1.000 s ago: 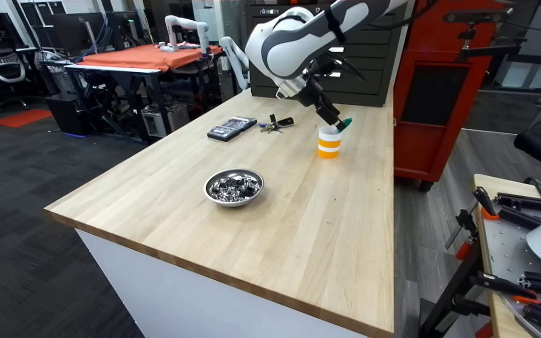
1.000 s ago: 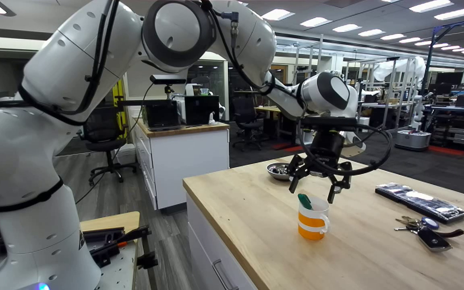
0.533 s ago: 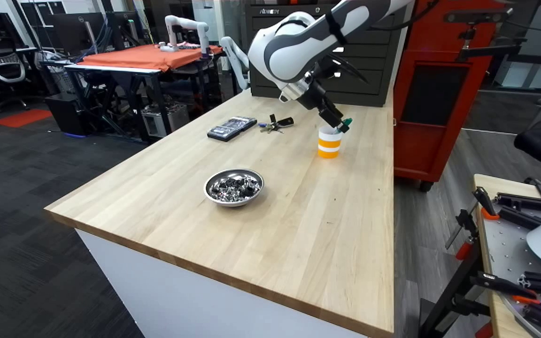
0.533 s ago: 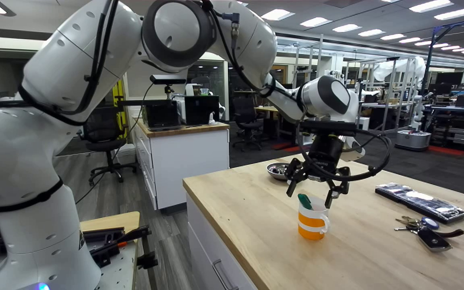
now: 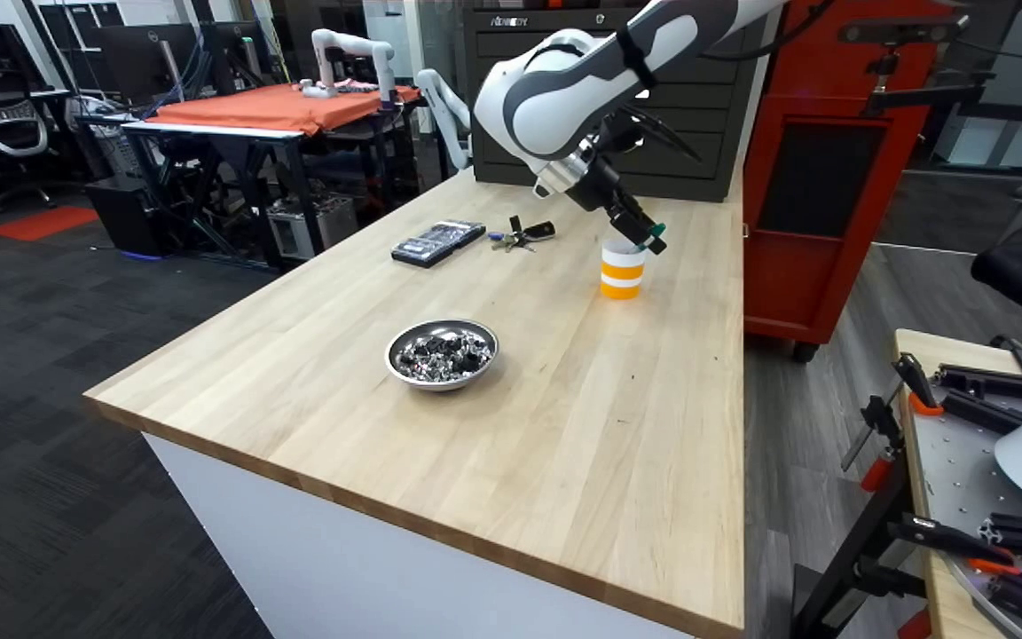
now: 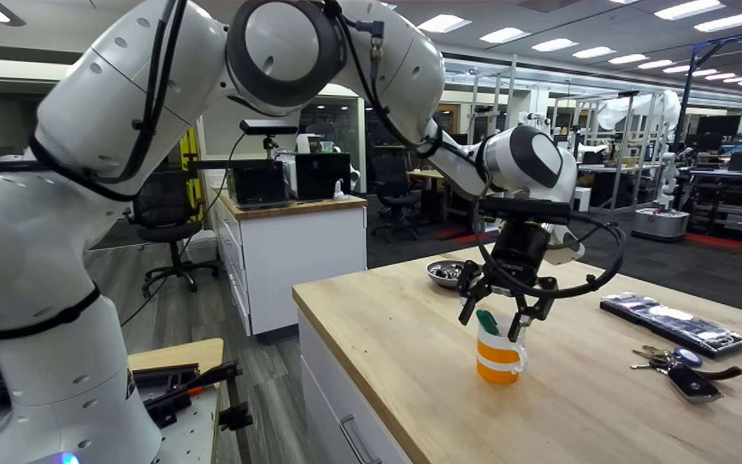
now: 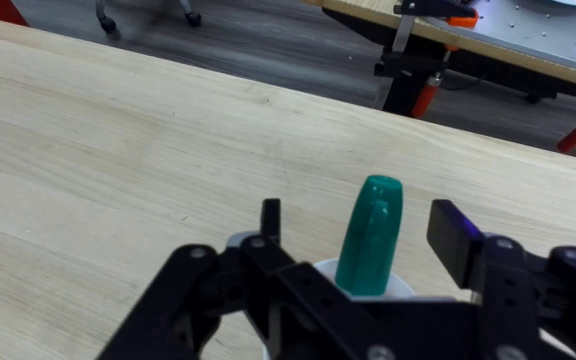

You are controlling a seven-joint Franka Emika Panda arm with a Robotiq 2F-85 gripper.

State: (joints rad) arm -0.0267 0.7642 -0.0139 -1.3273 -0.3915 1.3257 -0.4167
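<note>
In the wrist view the gripper [image 7: 359, 232] stands with its fingers well apart, one at 9 o'clock and one at 3 o'clock of the green marker [image 7: 370, 240], with a gap on each side, the wider one at 9. The marker stands in the striped mug [image 6: 497, 354], leaning toward 11 o'clock in an exterior view; whether a finger touches the mug's rim cannot be told. With the mug as the dial's centre, in an exterior view the long edge of the wooden table [image 5: 564, 444] passes at 3 o'clock, a strip of wood between. The keys [image 5: 522, 234] lie at 10 o'clock; the flat black case [image 5: 438, 243], farther out, sits just past 9, near the opposite edge; the metal bowl [image 5: 440, 386], holding small shiny pieces, is at 8, with a broad stretch of wood between it and the mug. Farther still, the drawer cabinet [image 5: 697, 111] rises at the table's end toward 12 o'clock, and the red cabinet [image 5: 817, 275] stands on the floor at 2, outside the long edge.
</note>
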